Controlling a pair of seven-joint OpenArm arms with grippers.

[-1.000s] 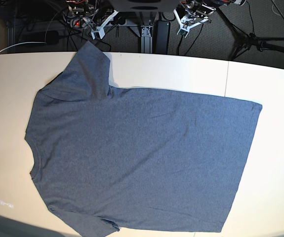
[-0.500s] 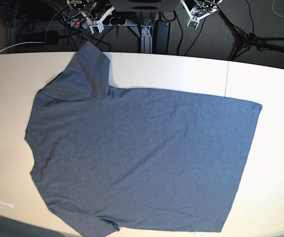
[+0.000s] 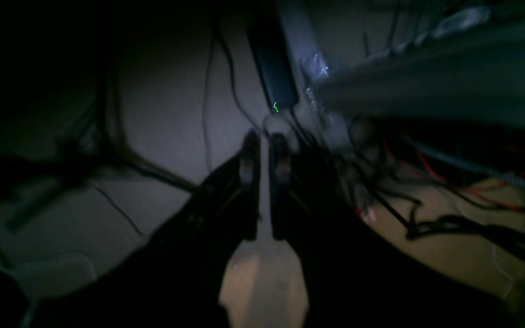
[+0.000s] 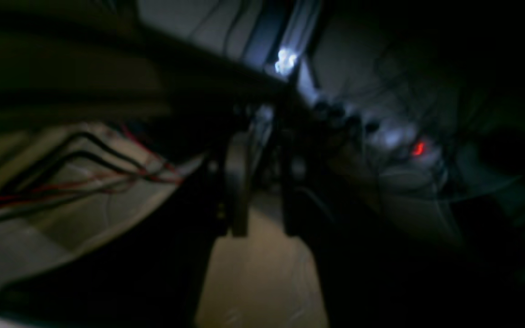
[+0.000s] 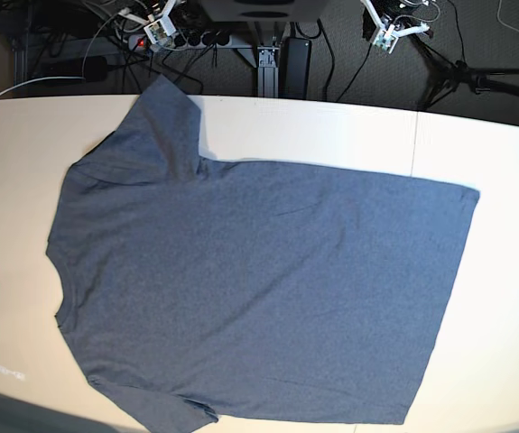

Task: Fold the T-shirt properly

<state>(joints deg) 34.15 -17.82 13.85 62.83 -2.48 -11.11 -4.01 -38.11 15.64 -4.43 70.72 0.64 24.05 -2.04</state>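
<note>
Basically T-shirt (image 5: 259, 289) lies flat, unfolded on bench (image 5: 503, 271); left gripper (image 3: 262, 152) nearly pressed together, right gripper (image 4: 265, 182) slightly spread, both empty.

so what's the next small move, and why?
Probably bring the right gripper down to the far sleeve to grasp it. The T-shirt lies flat and unfolded on the table, and both grippers, the left gripper included, hang beyond the far edge, holding nothing.

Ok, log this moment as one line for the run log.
T-shirt: flat on table, unfolded, blank side up | left gripper: shut, empty, off table | right gripper: slightly open, empty, off table
</note>
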